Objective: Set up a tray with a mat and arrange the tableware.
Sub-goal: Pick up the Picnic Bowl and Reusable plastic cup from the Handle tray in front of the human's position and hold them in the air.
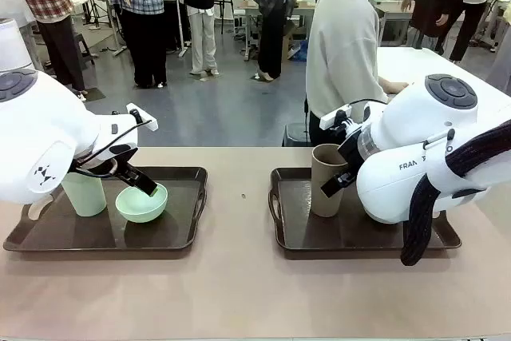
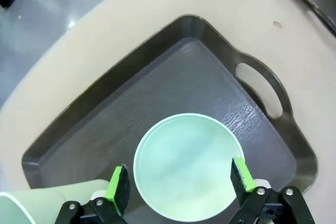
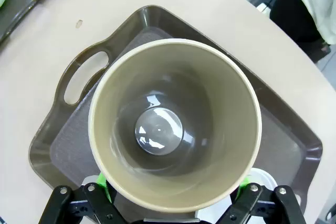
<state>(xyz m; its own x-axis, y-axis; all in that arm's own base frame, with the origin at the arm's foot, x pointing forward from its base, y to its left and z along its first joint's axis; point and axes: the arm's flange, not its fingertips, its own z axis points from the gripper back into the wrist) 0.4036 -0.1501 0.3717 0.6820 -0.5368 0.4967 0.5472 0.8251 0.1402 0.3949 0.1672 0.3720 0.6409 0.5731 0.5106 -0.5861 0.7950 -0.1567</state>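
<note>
While both arms are hanging over their trays, we're seeing the L gripper (image 1: 140, 184) dipping toward the green bowl (image 1: 142, 204). The bowl is sitting on the L tray (image 1: 48, 239), just beside the green tumbler (image 1: 84, 194), which is standing upright at the tray's L end.

From the L wrist cam we're looking down at a slant. The green pads (image 2: 118, 186) are standing wide apart, one on each side of the bowl and not clamping it. One pad is sitting clear of the rim and the other is right at it; touching or not, we can't tell.

Over on the other side, the R gripper (image 1: 338, 180) is sitting against the brown tumbler (image 1: 326, 185). That tumbler is standing upright on the R tray (image 1: 447, 239), near the handle facing the table's middle.

From the R wrist cam we're peering down into the empty tumbler. The fingers (image 3: 100, 192) are flanking it low on both sides, w/ jaws spread wide. The rim is hiding most of the pads, so we can't tell whether they're touching the wall. No mat is lying in that tray under the tumbler.

A person (image 1: 343, 45) in a pale top is standing at the far side of the table (image 1: 239, 293).
</note>
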